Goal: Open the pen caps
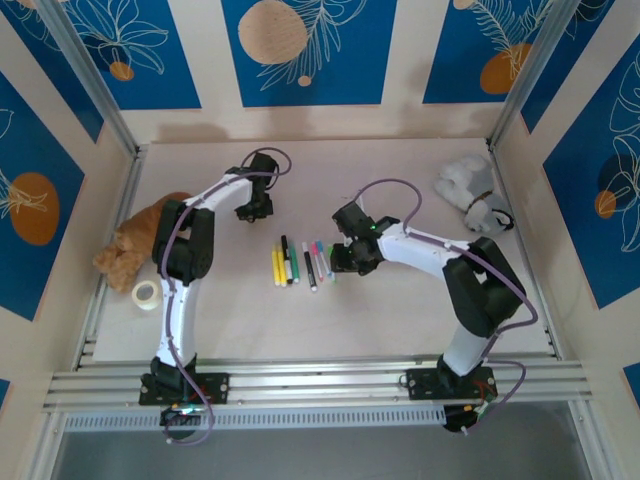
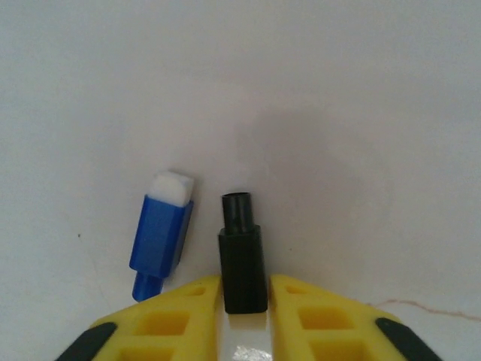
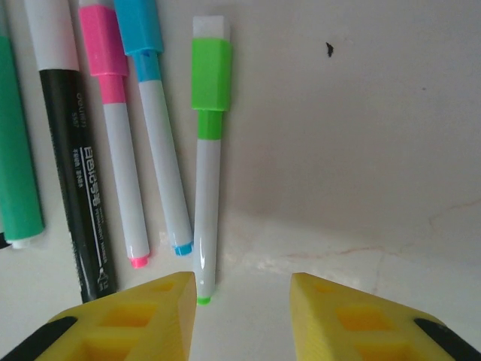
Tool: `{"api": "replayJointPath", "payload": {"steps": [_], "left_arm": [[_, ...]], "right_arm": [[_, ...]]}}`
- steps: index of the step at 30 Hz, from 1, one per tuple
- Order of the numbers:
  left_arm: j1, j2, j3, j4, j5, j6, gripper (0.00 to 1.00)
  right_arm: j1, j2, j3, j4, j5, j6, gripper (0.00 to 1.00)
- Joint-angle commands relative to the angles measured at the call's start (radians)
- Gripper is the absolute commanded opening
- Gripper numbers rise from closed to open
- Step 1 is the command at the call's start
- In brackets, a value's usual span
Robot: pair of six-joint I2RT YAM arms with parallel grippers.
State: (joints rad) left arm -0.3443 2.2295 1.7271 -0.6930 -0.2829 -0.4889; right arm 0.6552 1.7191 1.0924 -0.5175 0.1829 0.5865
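A stubby black pen cap point(image 2: 242, 259) sits between the yellow fingers of my left gripper point(image 2: 244, 280), which is opening just over the table. A loose blue cap point(image 2: 160, 233) with a white end lies right beside it on the left. In the top view my left gripper point(image 1: 252, 208) is behind the row of pens point(image 1: 300, 262). My right gripper point(image 3: 242, 282) is open and low over the right end of that row. Its left finger is beside a white pen with a green cap point(image 3: 210, 75). Pink point(image 3: 103, 41) and light blue point(image 3: 139, 26) caps sit on neighbouring pens.
A black pen point(image 3: 75, 173) and a green pen body point(image 3: 19, 165) lie further left in the row. An orange plush toy point(image 1: 135, 240) and a tape roll point(image 1: 146, 294) are at the left. A grey-white plush point(image 1: 468, 185) is at the back right.
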Motion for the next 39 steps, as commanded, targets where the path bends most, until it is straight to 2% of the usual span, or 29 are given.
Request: {"api": "replayJointPath", "payload": {"steps": [1,8,15,19,25,32,39], "left_arm": [[0.006,-0.006,-0.028,0.009,0.033,0.009,0.28],[0.007,-0.071,-0.063,0.027,0.096,0.013,0.43],[0.006,-0.215,-0.175,0.121,0.207,-0.01,0.49],[0.005,-0.283,-0.213,0.138,0.209,-0.016,0.54],[0.007,-0.346,-0.23,0.142,0.237,-0.024,0.55],[0.004,-0.394,-0.272,0.171,0.262,-0.049,0.54],[-0.017,-0.401,-0.3,0.179,0.276,-0.052,0.54]], "right_arm": [[0.022,0.031,0.049,-0.027,0.017,0.01,0.39],[0.043,0.1,0.101,-0.048,0.043,0.021,0.39],[0.043,0.162,0.152,-0.078,0.068,0.035,0.32],[0.043,0.184,0.165,-0.08,0.064,0.03,0.31],[0.044,0.228,0.2,-0.108,0.086,0.033,0.3],[0.052,0.288,0.262,-0.191,0.171,0.023,0.28],[0.057,0.309,0.251,-0.197,0.179,0.024,0.09]]}}
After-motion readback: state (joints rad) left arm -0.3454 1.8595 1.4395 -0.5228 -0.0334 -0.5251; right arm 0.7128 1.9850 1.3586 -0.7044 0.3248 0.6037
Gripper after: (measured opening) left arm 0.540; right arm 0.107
